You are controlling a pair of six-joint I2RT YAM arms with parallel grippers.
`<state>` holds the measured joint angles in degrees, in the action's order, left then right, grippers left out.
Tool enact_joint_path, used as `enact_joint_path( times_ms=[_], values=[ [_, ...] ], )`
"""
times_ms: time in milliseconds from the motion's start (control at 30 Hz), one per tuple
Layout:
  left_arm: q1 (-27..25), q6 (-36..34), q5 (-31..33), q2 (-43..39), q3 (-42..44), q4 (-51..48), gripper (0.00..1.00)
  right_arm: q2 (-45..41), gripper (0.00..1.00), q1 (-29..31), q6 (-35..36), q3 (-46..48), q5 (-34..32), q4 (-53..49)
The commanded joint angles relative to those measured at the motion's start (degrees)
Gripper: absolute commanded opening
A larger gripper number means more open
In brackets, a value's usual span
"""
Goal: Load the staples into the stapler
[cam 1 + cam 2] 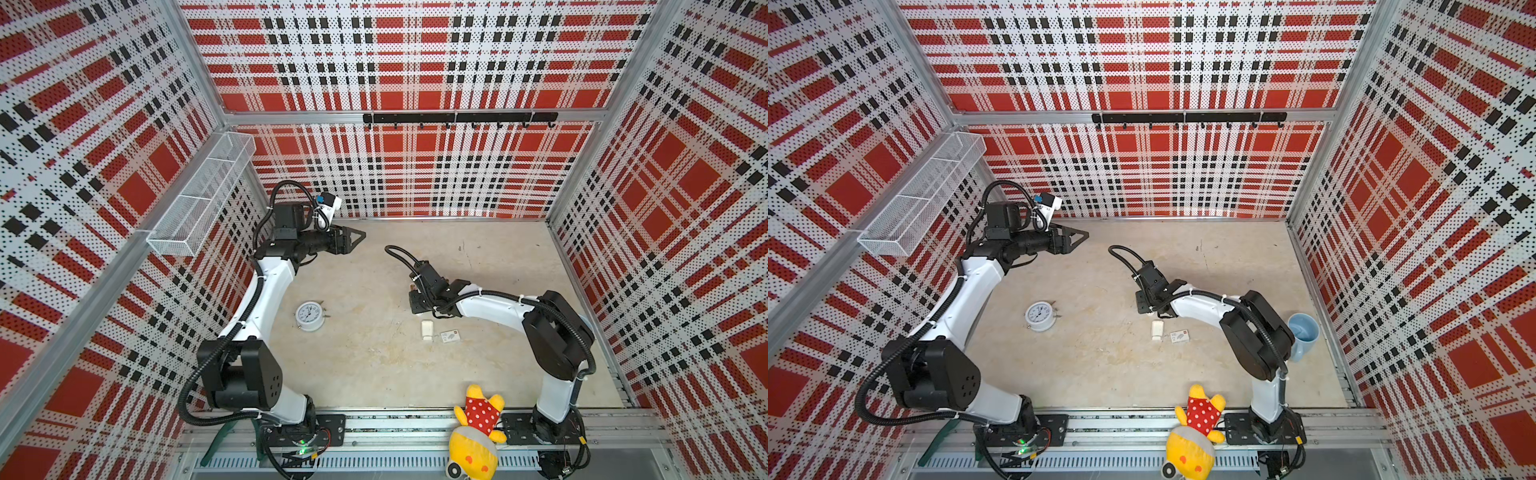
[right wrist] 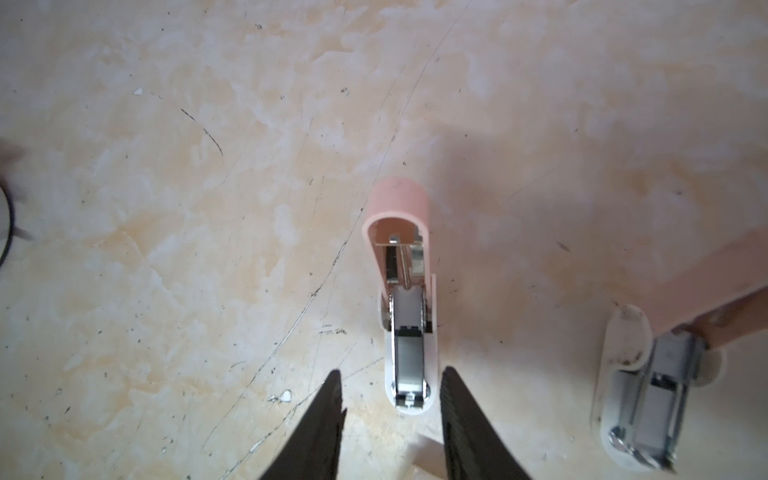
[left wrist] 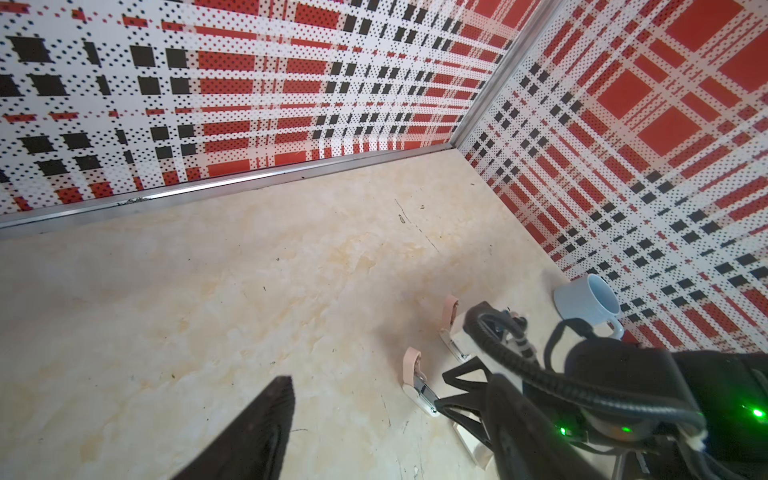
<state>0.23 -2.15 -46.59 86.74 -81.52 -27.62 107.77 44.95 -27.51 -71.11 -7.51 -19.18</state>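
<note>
In the right wrist view a pink stapler (image 2: 401,232) lies on the floor with its lid swung up and its white base facing my right gripper (image 2: 390,370). That gripper is open, its black fingertips (image 2: 332,399) either side of the base's near end and not touching it. A silvery-grey strip that looks like the staples (image 2: 409,361) lies in the metal channel. A second open stapler (image 2: 640,374) sits beside it. The white staple box (image 1: 451,336) and a small white tray (image 1: 427,329) lie just in front of the right wrist. My left gripper (image 1: 360,236) hangs open and empty, high at the back left.
A white alarm clock (image 1: 309,316) lies left of centre. A pale blue mug (image 1: 1304,332) stands by the right wall behind the right arm. A yellow plush toy (image 1: 478,428) rests on the front rail. A wire basket (image 1: 199,199) hangs on the left wall.
</note>
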Motion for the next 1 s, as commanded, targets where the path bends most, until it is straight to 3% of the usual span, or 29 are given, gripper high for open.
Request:
enact_joint_path(
  times_ms=[0, 667, 967],
  values=[
    [0.81, -6.06, -3.59, -0.04, -3.22, -5.32, 0.76, 1.99, 0.43, -0.28, 1.58, 0.18, 1.19, 3.12],
    [5.37, -12.94, -7.55, -0.83, -4.16, -14.79, 0.76, 8.22, 0.43, -0.93, 8.8, -4.06, 0.04, 1.54],
    [6.71, -14.16, -7.96, -0.44, -4.06, -16.49, 0.76, 10.77, 0.31, -1.18, 14.5, -7.96, 2.09, 1.4]
  ],
)
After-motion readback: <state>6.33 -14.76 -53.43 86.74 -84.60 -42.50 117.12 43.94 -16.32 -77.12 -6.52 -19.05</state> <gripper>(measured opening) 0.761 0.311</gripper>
